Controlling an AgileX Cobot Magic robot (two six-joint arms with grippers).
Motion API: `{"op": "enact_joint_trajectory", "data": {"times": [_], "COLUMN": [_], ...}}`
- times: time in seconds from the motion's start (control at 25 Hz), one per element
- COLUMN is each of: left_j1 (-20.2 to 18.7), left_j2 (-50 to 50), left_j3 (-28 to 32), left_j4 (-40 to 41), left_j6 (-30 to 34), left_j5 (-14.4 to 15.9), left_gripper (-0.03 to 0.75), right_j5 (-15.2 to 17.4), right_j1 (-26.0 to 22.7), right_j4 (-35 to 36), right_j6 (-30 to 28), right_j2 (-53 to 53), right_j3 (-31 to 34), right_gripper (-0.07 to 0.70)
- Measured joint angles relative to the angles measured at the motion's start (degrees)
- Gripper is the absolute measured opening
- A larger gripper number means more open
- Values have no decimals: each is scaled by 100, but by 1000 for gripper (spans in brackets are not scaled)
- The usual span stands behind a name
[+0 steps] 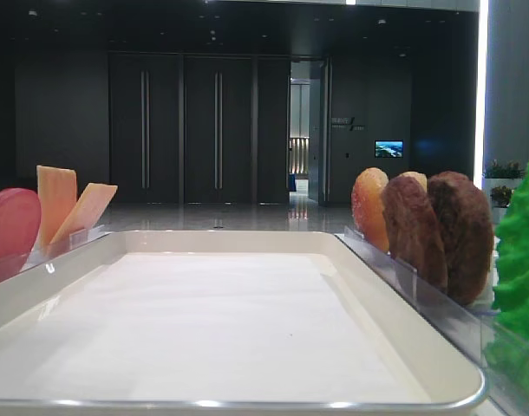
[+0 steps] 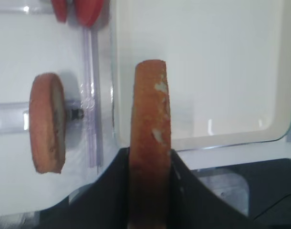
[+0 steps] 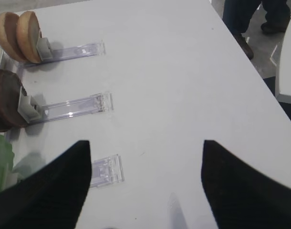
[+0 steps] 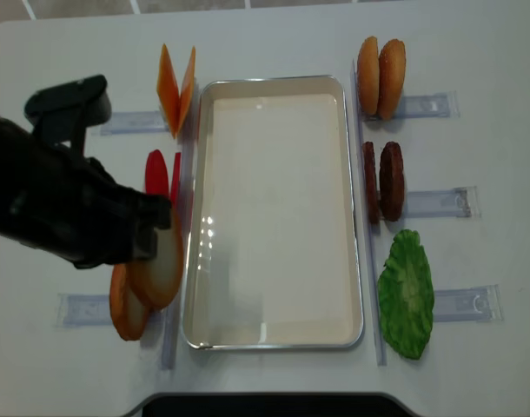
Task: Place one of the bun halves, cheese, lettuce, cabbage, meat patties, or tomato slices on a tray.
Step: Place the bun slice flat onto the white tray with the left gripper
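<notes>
One bun half (image 2: 149,143) stood on edge, clamped between the closed jaws of the left gripper (image 2: 150,191), which hung over the tabletop (image 4: 473,365) just beside the long left rim of the white tray (image 4: 274,334). A second bun half (image 2: 47,123) sat upright in its clear holder (image 2: 7,119) just to the outer side of that gripper, the tomato slices (image 4: 161,178) a little beyond it, and the cheese (image 4: 176,87) farther on. The right gripper (image 3: 145,186) hovered with its dark fingers (image 3: 50,191) spread wide and nothing between them, the meat patties (image 3: 7,102) and another pair of bun halves (image 3: 19,36) off to its side.
</notes>
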Motion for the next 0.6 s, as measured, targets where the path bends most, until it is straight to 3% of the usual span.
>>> {"op": "enact_joint_trajectory", "data": {"times": [0.16,0.36,0.48,0.6], "left_j1": [0,93,365,685], "left_j2": [-459,-538,-532,-448], "left_j3": [201,759,1025,1111], "left_j4": [-240,-1066,-1801,-2414], "left_j6": [250,1000,1699,2449], "left_j5": [-676,-1685,-2092,-2216], "left_gripper": [143,142,142,141], "right_j5": [0,0,0,0], "right_j1": [0,0,0,0], "right_j4": [0,0,0,0], "right_j6": [0,0,0,0], "right_j2": [0,0,0,0], "right_j3": [0,0,0,0], "right_gripper": [469,469,469,469]}}
